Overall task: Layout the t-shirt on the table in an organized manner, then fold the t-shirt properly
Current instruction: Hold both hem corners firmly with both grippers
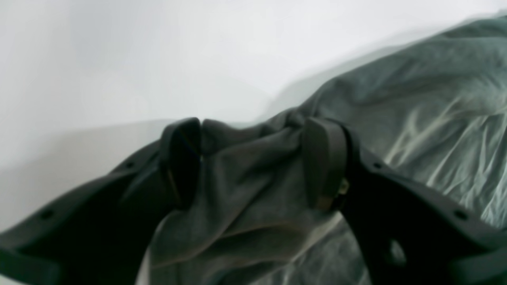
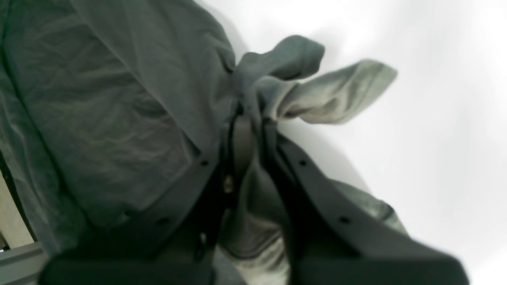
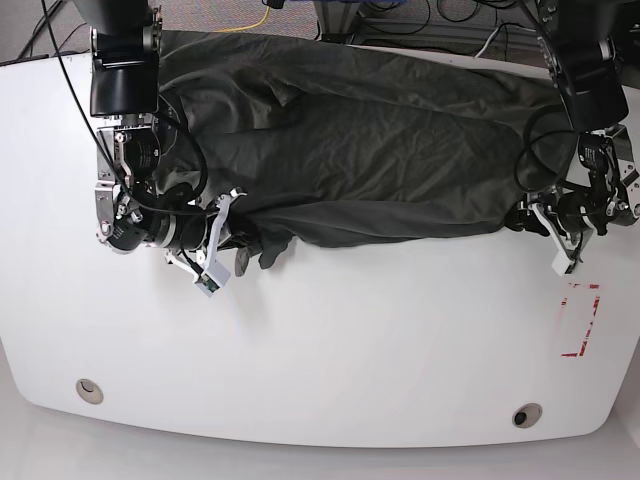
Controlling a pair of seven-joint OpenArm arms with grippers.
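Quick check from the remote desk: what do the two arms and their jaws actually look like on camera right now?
Both arms are black, blocky housings with loose black cables looped along them and bare metal brackets at the wrists. The left gripper has matte dark grey, curved jaws with small screw holes and flat rounded pads. The right gripper matches it. White bracket pieces show near each wrist in the base view.

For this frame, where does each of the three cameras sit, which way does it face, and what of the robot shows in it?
Left wrist: rides behind the left gripper, facing along its open fingers, which straddle a bunch of the t-shirt over the table.
Right wrist: behind the right gripper, facing its fingers pinched on t-shirt cloth.
Base: overhead, facing down at the table with both arms and the spread t-shirt.
Shared: every view shows the t-shirt on the white table.
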